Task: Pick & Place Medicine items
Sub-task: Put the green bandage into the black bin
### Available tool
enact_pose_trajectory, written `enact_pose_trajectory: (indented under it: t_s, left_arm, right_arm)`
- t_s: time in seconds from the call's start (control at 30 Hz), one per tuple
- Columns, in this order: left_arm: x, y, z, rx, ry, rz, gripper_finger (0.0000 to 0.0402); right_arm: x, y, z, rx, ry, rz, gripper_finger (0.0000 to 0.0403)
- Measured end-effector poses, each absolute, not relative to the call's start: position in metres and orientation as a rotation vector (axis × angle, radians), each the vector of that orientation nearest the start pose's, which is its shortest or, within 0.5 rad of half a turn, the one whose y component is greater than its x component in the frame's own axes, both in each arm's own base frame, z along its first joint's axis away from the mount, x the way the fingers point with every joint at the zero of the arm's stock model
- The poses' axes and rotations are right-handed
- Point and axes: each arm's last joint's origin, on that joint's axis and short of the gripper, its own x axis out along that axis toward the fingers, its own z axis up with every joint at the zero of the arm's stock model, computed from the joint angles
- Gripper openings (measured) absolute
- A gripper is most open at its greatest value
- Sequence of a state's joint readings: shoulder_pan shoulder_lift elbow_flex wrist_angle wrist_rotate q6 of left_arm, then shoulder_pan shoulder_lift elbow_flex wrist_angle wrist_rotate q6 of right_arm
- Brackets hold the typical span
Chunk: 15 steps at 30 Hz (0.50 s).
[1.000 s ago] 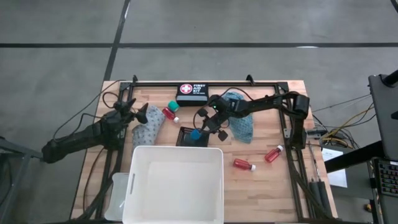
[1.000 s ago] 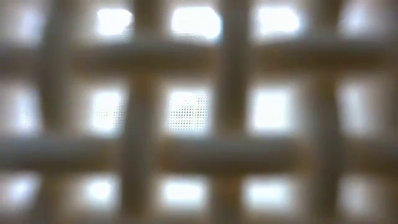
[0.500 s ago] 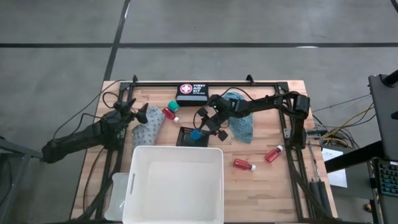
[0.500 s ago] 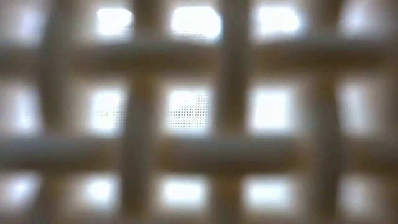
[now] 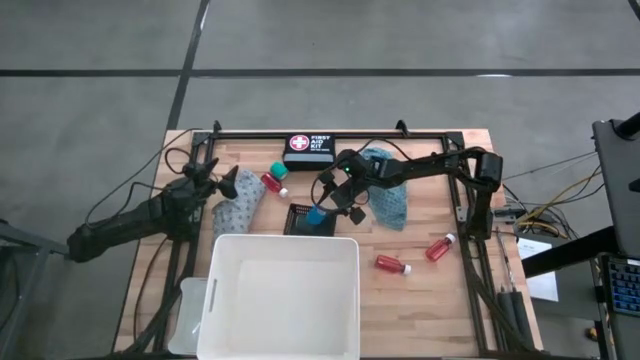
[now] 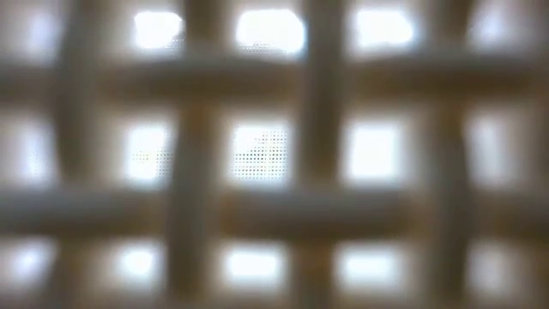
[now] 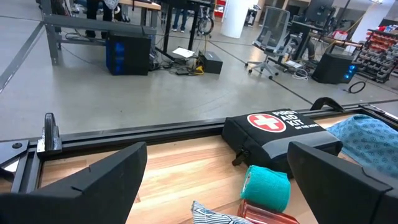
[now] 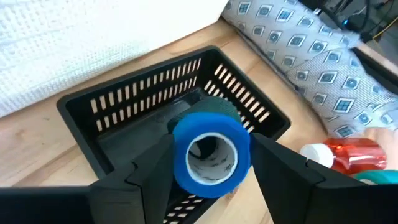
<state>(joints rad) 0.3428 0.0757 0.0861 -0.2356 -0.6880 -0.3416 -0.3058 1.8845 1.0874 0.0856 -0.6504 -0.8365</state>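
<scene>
My right gripper (image 5: 320,207) reaches from the right over the black mesh tray (image 5: 299,222) and is letting go of a small blue bandage roll. My left gripper (image 7: 217,155) waits open at the table's left, beside the grey patterned cloth (image 5: 234,208). A green bandage roll and a red bottle (image 5: 271,184) lie just right of it. The teal cloth (image 5: 389,200) lies under the right arm. Two more red bottles (image 5: 393,264) (image 5: 440,247) lie on the wood to the right. My right gripper is opening, with the blue roll still between the two fingers. Its open end faces the wrist camera. The roll is over the black mesh tray's inside (image 8: 134,140); whether it rests on the tray's floor I cannot tell.
The big white plastic tub (image 5: 278,295) fills the near middle of the table, right against the tray. A black first aid kit (image 5: 310,148) sits at the far edge by the black frame rail. The low view shows only a blurred white lattice.
</scene>
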Motion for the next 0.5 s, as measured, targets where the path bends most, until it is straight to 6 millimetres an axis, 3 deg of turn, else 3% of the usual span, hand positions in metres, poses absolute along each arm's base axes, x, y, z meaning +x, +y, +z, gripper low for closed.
enact_pose_trajectory:
  t_s: [0.5]
  left_arm:
    - [0.078,0.047,0.166,-0.269,0.054,1.054,0.0393]
  right_arm:
    - [0.368,-0.102,0.182,-0.495,0.402,0.531,0.0205]
